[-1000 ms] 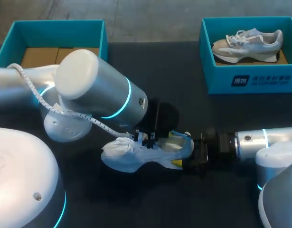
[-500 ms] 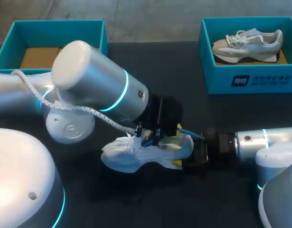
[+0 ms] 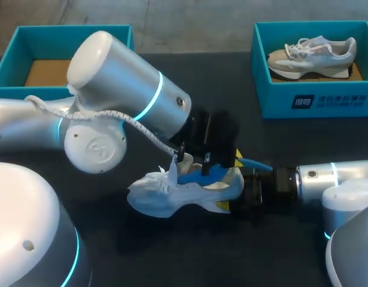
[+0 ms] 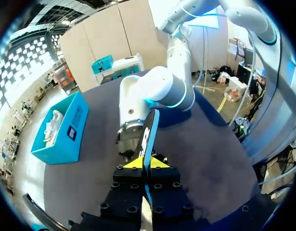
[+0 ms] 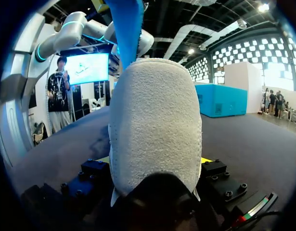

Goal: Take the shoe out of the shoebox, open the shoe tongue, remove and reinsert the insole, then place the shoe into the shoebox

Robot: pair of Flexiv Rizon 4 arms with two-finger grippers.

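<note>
Shoe [image 3: 172,194], white, stands on its sole on the dark bench [image 3: 231,89] near the middle, with the toe toward our left arm and the heel toward our right arm. Our right gripper [image 5: 155,160] is clenched on the heel. In the right wrist view the fuzzy white heel fills the gap between the two fingers, and a yellow tip shows on each side of it.

Our left gripper [image 4: 143,163] sits just above the shoe's opening, with its fingers pressed together on the blue insole [image 3: 198,174]. In the left wrist view the insole stands edge-on between the yellow tips and runs ahead toward our right arm. From above, blue shows at the shoe's opening under the gripper, and again as a thin strip past the heel, over the right gripper's body. We cannot tell how much of the insole is inside the shoe.

At the far left of the bench stands a teal shoebox [image 3: 121,45] with brown cardboard inside it. At the far right a second teal shoebox [image 3: 315,101] holds a grey-and-white sneaker [image 3: 312,52] lying on its side. Both boxes are well apart from the shoe we hold.
</note>
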